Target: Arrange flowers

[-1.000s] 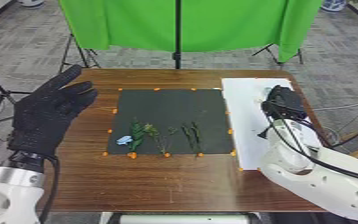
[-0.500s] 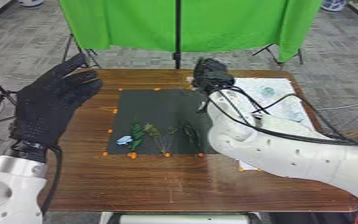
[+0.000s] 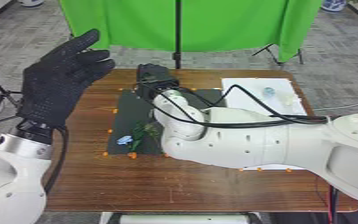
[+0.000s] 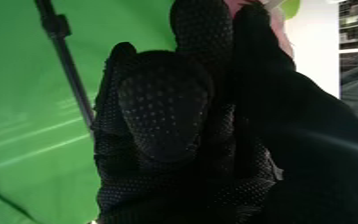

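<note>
The blue flower [image 3: 123, 140] lies at the near left of the dark mat [image 3: 127, 112], with leafy green stems [image 3: 136, 139] just beside it on the right. Flower and stems should be light enough that weight hardly matters. I'd expect the stems to be springy and thin, apt to roll or slip against a glove, and the bloom to be the soft part, easily crushed or bent. Best to pinch the bare stem a little below the bloom, lightly, and keep off the petals; leaves may tangle with the neighbouring stems as one lifts.

Farther right, the right arm [image 3: 246, 142] spans the near part of the white sheet [image 3: 246, 95] and covers much of the mat. On the left, the left hand [image 3: 62, 82] is raised with its fingers spread apart, holding nothing. Toward the far left of the mat is the right hand [image 3: 156, 76]; whether it is clamped on anything I cannot tell. A small pale bluish object [image 3: 269, 92], possibly a vessel, sits on the sheet's far part.

The head view gives the layout of mat, flower and sheet. The right wrist view gives a pink, petal-like thing [image 4: 285, 35] beside the glove, with the green cloth [image 4: 24, 100] behind; its link to the hand is unclear.
</note>
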`<action>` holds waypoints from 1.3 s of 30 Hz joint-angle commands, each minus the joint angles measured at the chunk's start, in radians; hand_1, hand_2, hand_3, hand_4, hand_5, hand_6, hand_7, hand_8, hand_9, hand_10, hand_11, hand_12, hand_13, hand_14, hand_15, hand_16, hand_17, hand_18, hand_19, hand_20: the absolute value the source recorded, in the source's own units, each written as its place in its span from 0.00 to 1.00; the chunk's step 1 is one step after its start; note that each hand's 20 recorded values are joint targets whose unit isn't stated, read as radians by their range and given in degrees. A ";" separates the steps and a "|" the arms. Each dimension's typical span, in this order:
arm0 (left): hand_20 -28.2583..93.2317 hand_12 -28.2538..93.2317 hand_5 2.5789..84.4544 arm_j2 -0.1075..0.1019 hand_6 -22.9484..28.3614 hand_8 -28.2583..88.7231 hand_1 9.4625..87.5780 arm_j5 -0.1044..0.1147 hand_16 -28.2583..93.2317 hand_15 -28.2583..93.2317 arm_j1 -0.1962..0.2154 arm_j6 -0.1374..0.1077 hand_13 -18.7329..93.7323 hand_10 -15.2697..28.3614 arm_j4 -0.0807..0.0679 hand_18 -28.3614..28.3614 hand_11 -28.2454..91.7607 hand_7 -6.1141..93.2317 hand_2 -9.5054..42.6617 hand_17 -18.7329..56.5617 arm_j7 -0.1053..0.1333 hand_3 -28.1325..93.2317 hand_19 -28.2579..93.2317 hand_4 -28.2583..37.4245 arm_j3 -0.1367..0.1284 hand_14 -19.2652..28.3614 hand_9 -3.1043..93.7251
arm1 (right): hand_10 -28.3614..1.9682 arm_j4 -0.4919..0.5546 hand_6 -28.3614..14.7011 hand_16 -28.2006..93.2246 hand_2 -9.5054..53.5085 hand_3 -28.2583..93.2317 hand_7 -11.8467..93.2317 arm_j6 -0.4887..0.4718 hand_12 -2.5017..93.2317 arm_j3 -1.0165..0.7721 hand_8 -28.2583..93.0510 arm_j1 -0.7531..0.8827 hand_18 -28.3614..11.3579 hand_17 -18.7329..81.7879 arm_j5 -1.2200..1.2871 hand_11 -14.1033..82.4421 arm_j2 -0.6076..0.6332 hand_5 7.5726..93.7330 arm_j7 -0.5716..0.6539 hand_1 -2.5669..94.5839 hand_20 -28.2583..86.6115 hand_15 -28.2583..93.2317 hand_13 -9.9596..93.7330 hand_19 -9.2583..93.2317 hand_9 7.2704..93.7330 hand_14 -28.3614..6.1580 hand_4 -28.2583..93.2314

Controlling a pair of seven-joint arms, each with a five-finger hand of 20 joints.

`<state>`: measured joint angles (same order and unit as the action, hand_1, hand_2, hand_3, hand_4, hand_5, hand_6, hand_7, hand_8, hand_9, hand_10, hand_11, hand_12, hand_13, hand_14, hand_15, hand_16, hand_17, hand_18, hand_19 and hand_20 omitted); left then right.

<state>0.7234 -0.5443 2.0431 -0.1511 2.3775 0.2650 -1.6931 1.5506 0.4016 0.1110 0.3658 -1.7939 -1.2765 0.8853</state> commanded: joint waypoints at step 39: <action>0.44 0.33 0.42 0.021 0.64 0.16 0.19 -0.010 0.16 0.65 0.001 0.073 0.38 0.85 -0.012 0.95 0.48 0.22 0.31 0.14 -0.003 0.88 0.71 0.13 0.021 1.00 0.39 | 0.70 -0.007 0.76 0.40 0.00 0.75 0.26 0.011 0.23 0.225 0.23 -0.075 0.30 0.50 -0.009 0.51 -0.071 0.87 0.086 0.56 0.32 0.77 0.93 0.95 1.00 0.72 0.00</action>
<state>0.7306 -0.5486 2.0702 -0.0666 2.3672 0.2794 -1.6920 1.5523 0.4392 0.3518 0.3040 -1.8020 -1.3613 0.9632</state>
